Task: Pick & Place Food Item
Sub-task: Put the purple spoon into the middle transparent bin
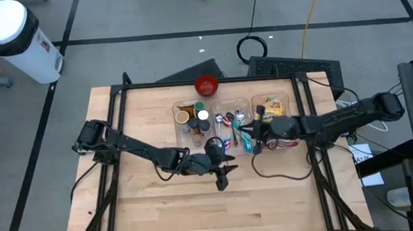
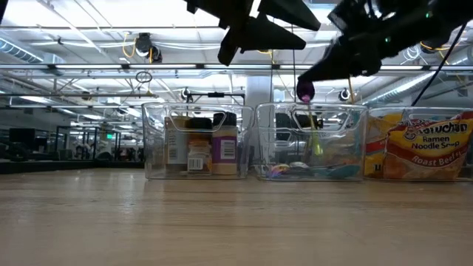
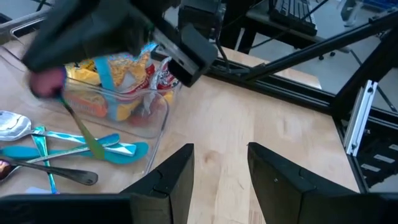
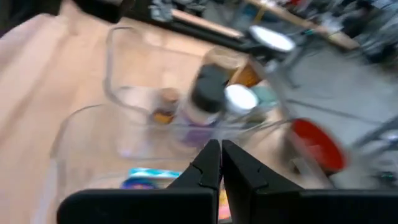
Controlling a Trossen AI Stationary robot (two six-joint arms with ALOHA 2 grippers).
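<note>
3 clear bins [image 2: 198, 111] (jars, cutlery, ramen), left gripper [image 3: 219, 180] spread, right gripper [image 4: 221, 163] pinching spoon [image 2: 306, 94]

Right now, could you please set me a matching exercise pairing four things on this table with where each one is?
Things:
1. red bowl
2. spice jars
3. spoons
4. ramen packets

Places:
A. middle clear bin
B. clear bin nearest the right arm
C. behind the bins, at the table's far edge
D. clear bin nearest the left arm

Pairs: 1-C, 2-D, 3-A, 4-B
</note>
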